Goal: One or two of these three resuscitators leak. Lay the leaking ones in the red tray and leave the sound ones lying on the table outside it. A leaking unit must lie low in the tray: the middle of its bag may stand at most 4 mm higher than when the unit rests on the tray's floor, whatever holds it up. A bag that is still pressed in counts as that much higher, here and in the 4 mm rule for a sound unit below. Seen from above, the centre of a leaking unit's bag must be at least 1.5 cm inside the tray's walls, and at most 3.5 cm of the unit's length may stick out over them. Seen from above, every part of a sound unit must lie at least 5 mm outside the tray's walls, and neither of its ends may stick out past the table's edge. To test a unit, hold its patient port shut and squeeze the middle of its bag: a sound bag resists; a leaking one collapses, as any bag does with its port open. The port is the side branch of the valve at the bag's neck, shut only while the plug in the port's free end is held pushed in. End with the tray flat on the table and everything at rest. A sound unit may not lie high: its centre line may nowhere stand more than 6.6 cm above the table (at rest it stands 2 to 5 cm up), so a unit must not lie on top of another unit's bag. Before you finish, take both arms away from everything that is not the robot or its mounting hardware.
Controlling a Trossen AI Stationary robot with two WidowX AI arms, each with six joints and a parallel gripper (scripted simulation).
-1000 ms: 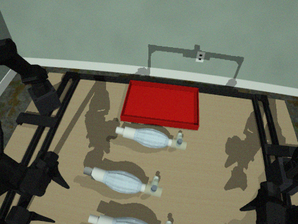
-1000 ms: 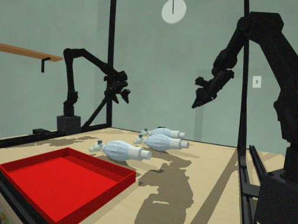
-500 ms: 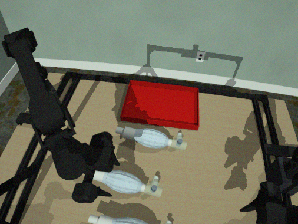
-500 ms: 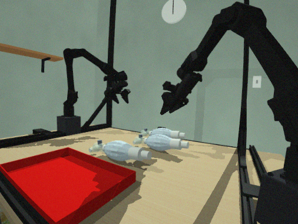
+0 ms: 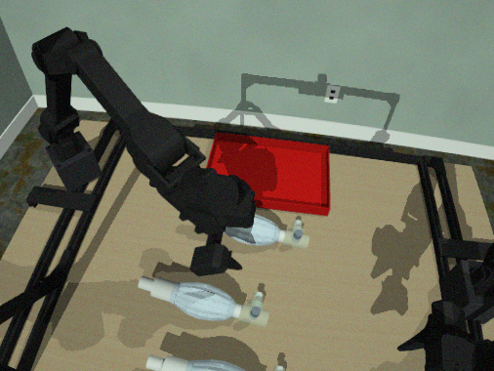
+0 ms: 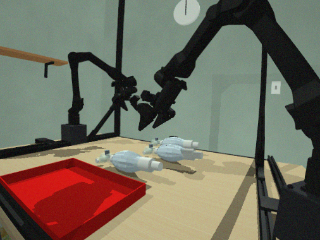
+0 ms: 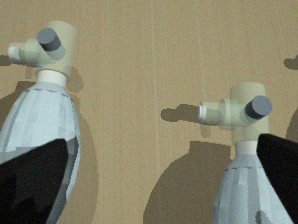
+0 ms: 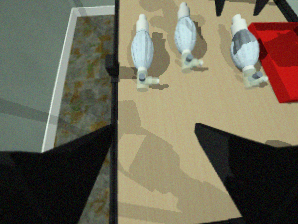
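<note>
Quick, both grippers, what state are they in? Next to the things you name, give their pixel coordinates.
Left gripper (image 5: 236, 259) (image 6: 147, 129): open, nothing held, above the resuscitators.
Right gripper (image 8: 154, 126): open, nothing held, away from the resuscitators.

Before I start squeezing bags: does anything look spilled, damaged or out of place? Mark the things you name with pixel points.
Nothing stands out: three pale-blue ribbed resuscitators (image 5: 207, 302) (image 6: 124, 161) (image 8: 185, 37) lie apart on the table, bags visibly rounded, outside the flat red rectangular tray (image 5: 298, 171) (image 6: 28, 186) (image 8: 287, 65).

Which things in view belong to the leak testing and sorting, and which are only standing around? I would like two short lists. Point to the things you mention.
For the job:
- three resuscitators, the nearest to the tray (image 5: 258, 231) (image 6: 124, 161) (image 8: 245, 51) among them
- red tray (image 5: 303, 171) (image 6: 120, 205) (image 8: 286, 75)
- left gripper (image 6: 147, 129)
- right gripper (image 8: 155, 126)

Not for the job:
- wall clock (image 6: 181, 17)
- wooden shelf (image 6: 31, 55)
- wall outlet (image 5: 332, 100) (image 6: 276, 92)
</note>
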